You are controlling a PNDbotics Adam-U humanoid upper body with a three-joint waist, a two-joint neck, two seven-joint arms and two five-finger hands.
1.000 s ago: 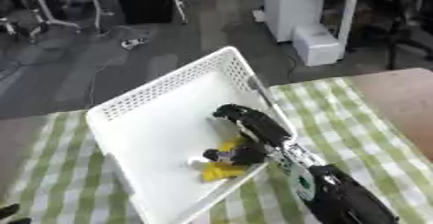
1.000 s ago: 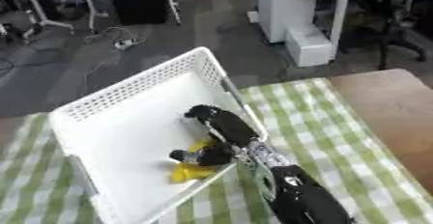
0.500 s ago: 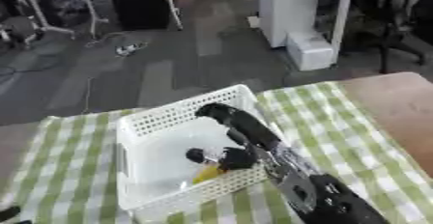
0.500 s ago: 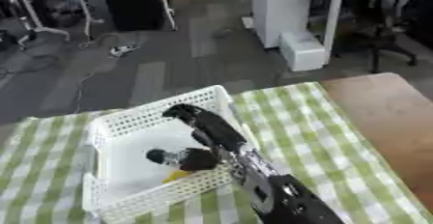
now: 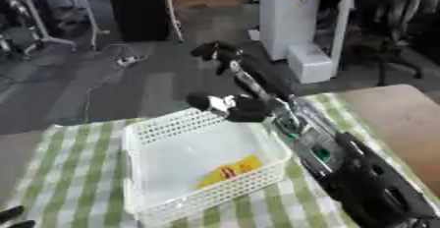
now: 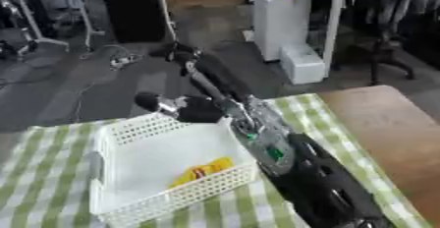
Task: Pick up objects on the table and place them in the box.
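While right hand (image 5: 230,108) hangs above far rim of white basket (image 5: 144,134), fingers outstretched, holding nothing, yellow packet (image 5: 227,171) lies inside, near front wall. Checked tablecloth (image 5: 70,178) shows nothing else to collect. Left hand barely seen, only fingertips showing.

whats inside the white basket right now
A yellow packet with a red mark lies on the white basket floor. Nothing else shows; the near wall hides the closest strip of floor.
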